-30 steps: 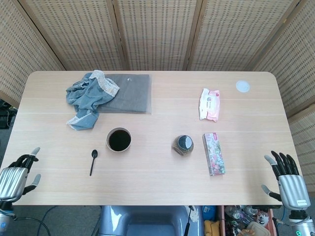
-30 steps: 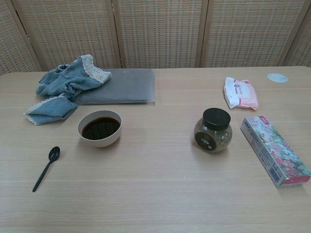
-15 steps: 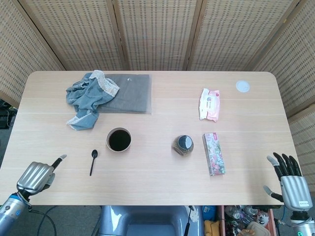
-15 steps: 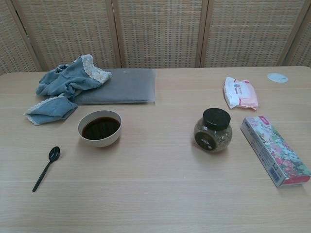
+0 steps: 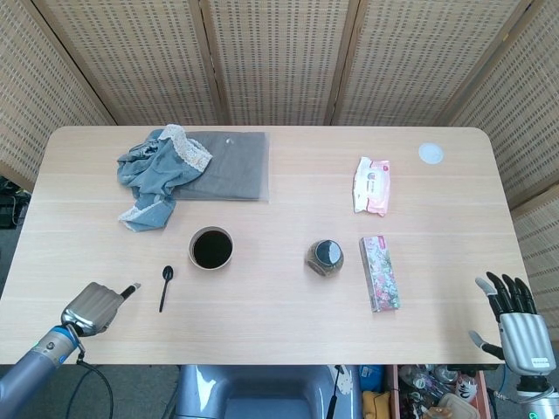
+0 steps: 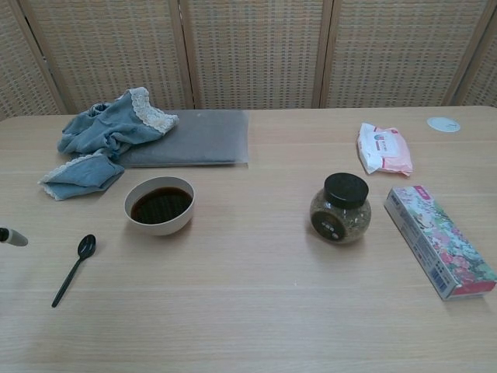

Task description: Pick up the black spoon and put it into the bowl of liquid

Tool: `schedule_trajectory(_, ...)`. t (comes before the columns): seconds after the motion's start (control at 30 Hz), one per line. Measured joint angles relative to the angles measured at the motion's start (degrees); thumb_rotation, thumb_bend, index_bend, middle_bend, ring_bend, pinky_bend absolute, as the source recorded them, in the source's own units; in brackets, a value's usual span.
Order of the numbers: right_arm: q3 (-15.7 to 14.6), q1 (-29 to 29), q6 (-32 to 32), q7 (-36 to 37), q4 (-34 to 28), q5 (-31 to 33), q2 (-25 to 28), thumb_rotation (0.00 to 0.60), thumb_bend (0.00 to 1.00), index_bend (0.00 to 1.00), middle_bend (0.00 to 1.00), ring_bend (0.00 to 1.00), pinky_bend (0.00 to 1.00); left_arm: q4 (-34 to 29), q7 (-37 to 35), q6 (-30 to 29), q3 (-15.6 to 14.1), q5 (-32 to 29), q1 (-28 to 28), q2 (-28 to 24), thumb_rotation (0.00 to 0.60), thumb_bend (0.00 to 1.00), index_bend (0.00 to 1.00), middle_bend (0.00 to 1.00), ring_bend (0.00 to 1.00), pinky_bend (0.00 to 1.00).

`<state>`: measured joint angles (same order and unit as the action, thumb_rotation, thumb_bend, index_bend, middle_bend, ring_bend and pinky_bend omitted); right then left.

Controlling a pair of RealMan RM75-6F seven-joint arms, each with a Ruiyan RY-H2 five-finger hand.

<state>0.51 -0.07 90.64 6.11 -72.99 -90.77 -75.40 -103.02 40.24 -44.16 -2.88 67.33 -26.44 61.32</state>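
Left hand (image 5: pixel 94 305) curled with one finger out near the black spoon (image 5: pixel 165 286) — right hand (image 5: pixel 515 321) spread, empty; wet-wipes pack (image 5: pixel 371 185) print unreadable.

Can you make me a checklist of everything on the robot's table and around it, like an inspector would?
Surface: light wooden table, no spills seen.
Job's things: black spoon lies flat, untouched, just left of the bowl of liquid, which sits upright with dark liquid in it.
Clutter: blue lacy cloth bunched on a grey mat; black-lidded jar; flowery box; pink wipes pack; small white disc.
Robot hands: left robot hand is near the spoon, one finger extended toward it, holding nothing; right robot hand is over the table's front right corner, fingers spread.
Cables: one trails below the left arm.
Surroundings: woven folding screens behind the table.
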Motion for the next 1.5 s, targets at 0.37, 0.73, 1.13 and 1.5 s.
schedule_trajectory(0.37,0.18,-0.22,0.04,0.08,0.14,0.38,0.19,0.6,0.21,0.17,0.18,0.01,0.04,-0.13,5.43,0.93,-1.81,-7.85,-5.42,5.49,0.6,0.72,0.09,0.91,0.69,0.69)
schedule_trajectory(0.73,0.25,-0.91,0.45,0.34,0.28,0.95,0.4,0.6,0.21,0.17,0.18,0.01,0.04,0.73,7.05,0.96,-4.15,-11.71,-8.27,8.69,0.6,0.72,0.09,0.92,0.69,0.69)
schedule_trajectory(1.13,0.35,-1.37,0.53,0.88,0.79,1.3,0.4,0.6,0.21,0.17,0.18,0.01,0.04,1.84,7.41,-0.65,-6.99,-15.48,-11.1,11.31,0.6,0.72,0.09,0.91,0.69,0.69)
schedule_trajectory(1.5,0.45,-1.42,-0.11,1.36,1.27,1.74,0.28,0.6,0.21,0.17,0.18,0.01,0.04,2.68,8.2,-2.11,-9.1,-18.9,-12.98,12.1,0.6,0.72,0.09,0.92,0.69,0.69)
